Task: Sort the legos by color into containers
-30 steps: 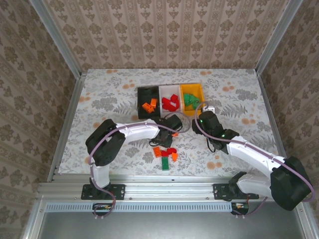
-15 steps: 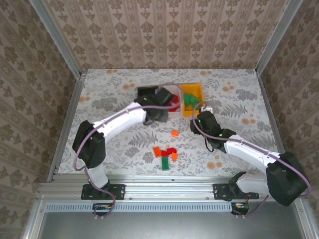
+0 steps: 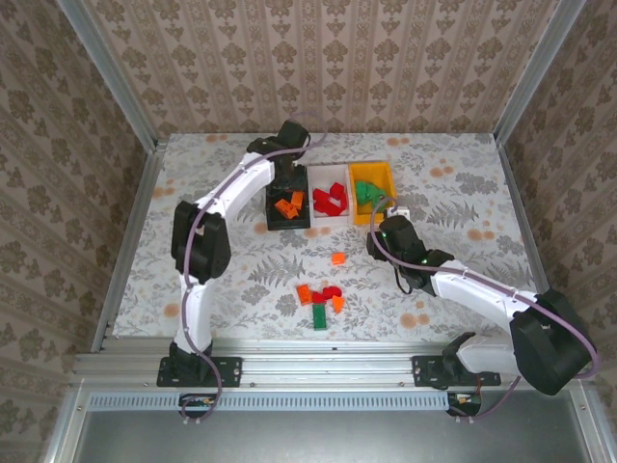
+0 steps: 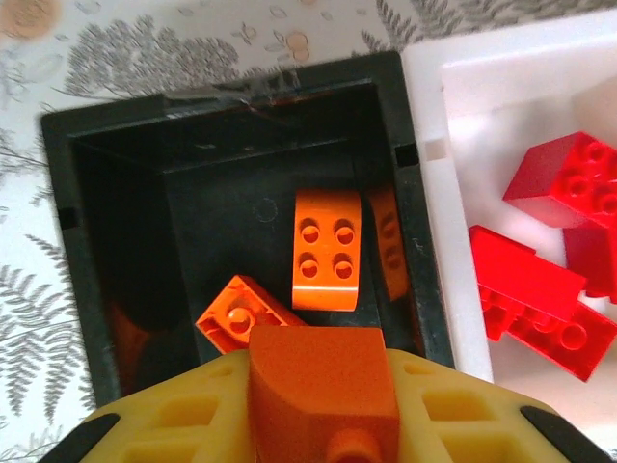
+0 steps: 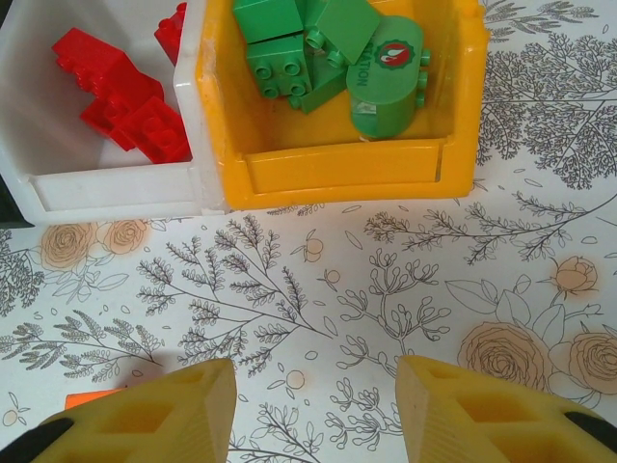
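left gripper (image 4: 323, 417), clamped on orange brick (image 4: 320, 371), hangs straight over black bin (image 4: 217, 183) w/ other orange legos (image 4: 326, 249); right gripper (image 5: 313, 415) gapes empty.

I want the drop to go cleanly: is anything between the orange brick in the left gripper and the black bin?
Nothing visible does. The held orange brick sits in the left gripper right above the open black bin, which holds other orange bricks with bare floor beside them.
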Tool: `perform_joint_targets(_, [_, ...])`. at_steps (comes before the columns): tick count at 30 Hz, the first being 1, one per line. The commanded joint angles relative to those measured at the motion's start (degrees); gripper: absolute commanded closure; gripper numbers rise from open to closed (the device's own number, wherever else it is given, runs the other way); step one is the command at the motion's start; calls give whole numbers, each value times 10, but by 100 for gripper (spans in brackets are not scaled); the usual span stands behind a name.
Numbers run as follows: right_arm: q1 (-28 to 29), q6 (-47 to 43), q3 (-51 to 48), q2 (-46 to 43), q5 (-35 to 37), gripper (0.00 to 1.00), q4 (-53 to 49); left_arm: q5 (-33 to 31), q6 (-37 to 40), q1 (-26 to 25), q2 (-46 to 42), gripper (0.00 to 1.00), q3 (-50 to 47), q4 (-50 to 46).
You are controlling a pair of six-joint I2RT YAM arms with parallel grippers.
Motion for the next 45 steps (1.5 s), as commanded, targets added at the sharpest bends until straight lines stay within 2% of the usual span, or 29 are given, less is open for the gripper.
perform_joint_targets(1, [2, 0, -4, -5, 5, 52, 12, 19, 1, 11, 14, 68, 22, -35])
perform_joint_targets(6, [3, -1, -5, -6, 10, 52, 12, 44, -2, 10, 16, 59, 22, -24])
perform_joint_targets(12, [3, -3, -5, -5, 14, 51, 11, 43, 12, -10, -46, 29, 5, -21])
perform_joint_targets(14, [3, -4, -4, -6, 16, 51, 11, 31, 23, -25, -77, 25, -9, -14])
perform_joint_targets(17, [3, -2, -7, -13, 23, 51, 10, 33, 55, -62, -132, 25, -67, 7])
perform_joint_targets(23, [0, 17, -19, -34, 76, 48, -3, 33, 150, -176, -261, 26, -343, 157])
perform_joint_targets(27, [-12, 41, -23, -35, 81, 43, -8, 79, 157, -213, -276, 27, -438, 219])
perform_joint_targets(33, [-35, 66, -26, -27, 66, 35, -12, 57, 201, -256, -211, 30, -421, 226])
perform_joint_targets(39, [-49, 69, -37, -43, 56, 34, -8, 21, 231, -263, -137, 33, -369, 224])
perform_joint_targets(45, [-53, 68, -39, -48, 45, 34, -4, -14, 244, -263, -110, 37, -347, 222])
